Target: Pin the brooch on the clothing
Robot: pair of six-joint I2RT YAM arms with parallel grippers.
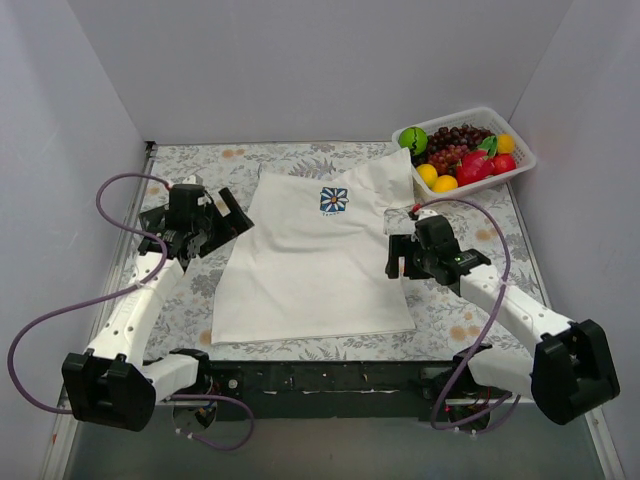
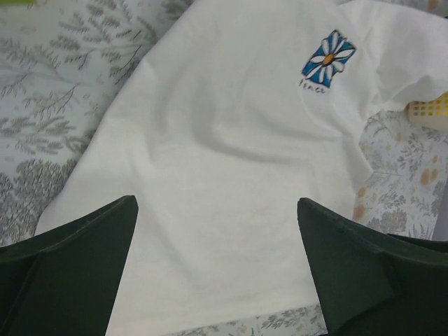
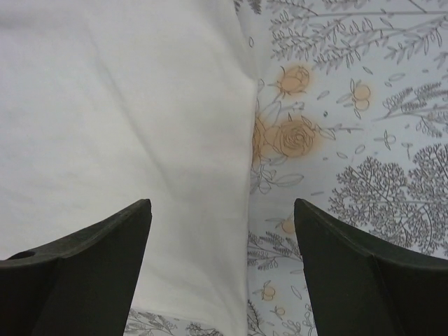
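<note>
1. At the left edge of the flowered tablecloth (image 1: 470, 322), the left gripper (image 1: 230, 222) sits beside the upper left side of the white T-shirt (image 1: 310, 262). Its 2 dark fingers (image 2: 77, 269) are spread wide, with nothing held between them. In its wrist view, mostly white fabric shows through the gap.
2. Spread flat across the middle of the table, the T-shirt lies with its hem toward the arm bases. Its blue print (image 1: 334, 200), a white-and-yellow flower, is on the far part of the chest, and 1 sleeve reaches toward the far right corner.
3. I cannot pick out the brooch in any of the 3 views, so I cannot tell where it is.
4. Just right of the T-shirt's side edge, the right gripper (image 1: 396, 255) points in toward the fabric. Its jaws are parted wide and grip nothing. In its wrist view, 1 finger (image 3: 84, 273) hangs over white fabric and the other over bare tablecloth, with the T-shirt's edge running between them. They do not touch the surface.
5. Over in the far right corner stands a white basket (image 1: 522, 152) of toy fruit (image 1: 462, 152), just beyond the tip of the T-shirt's sleeve.
</note>
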